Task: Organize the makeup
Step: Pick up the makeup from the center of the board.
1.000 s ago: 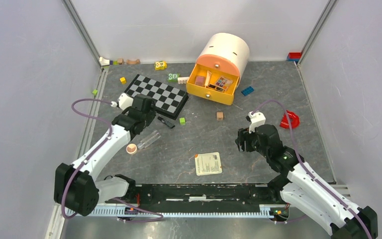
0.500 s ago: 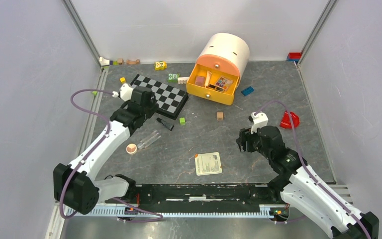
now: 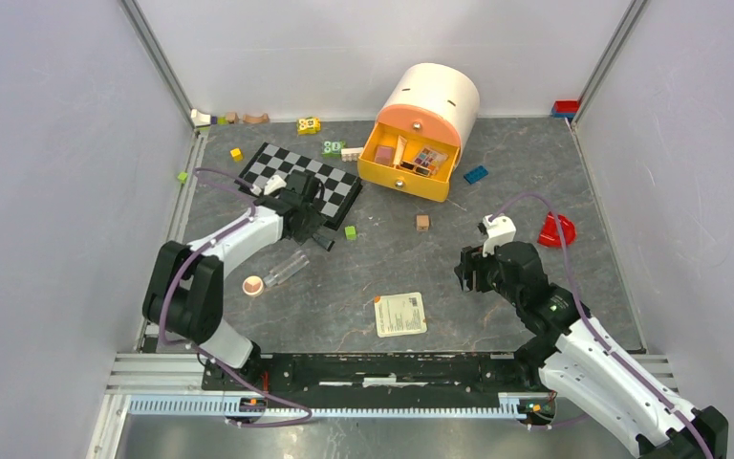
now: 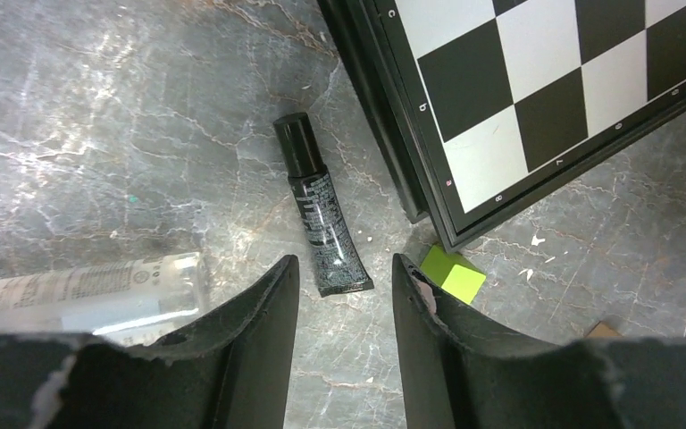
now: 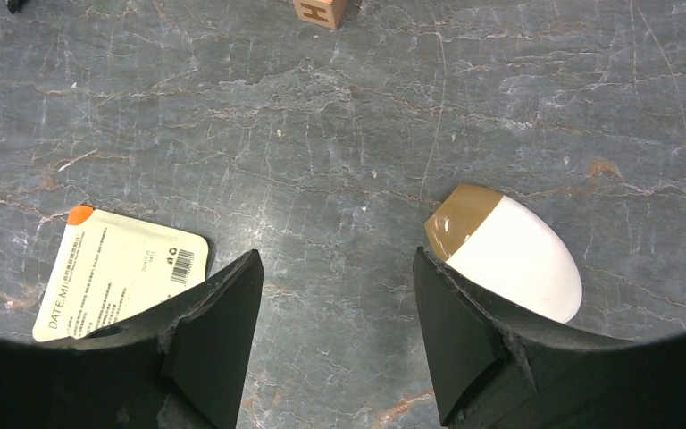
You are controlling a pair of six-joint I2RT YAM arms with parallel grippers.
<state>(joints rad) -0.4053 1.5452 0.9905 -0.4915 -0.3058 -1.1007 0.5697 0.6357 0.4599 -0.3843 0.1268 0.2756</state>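
A small black tube lies on the grey floor beside the chessboard's corner; its flat end sits just beyond the tips of my left gripper, which is open and holds nothing. From above, that left gripper hovers by the black tube. A clear tube lies to its left, seen from above as the clear tube near a round peach compact. My right gripper is open over bare floor, with a white egg-shaped sponge beside its right finger. Palettes sit in the open drawer.
The yellow drawer box stands at the back. The chessboard lies behind the left gripper, a green cube at its corner. A printed sachet lies front centre, a wooden cube mid-floor, a red piece at right.
My left arm has come down and shifted slightly right near the black tube, and its jaws have spread wider. The right arm has barely moved.
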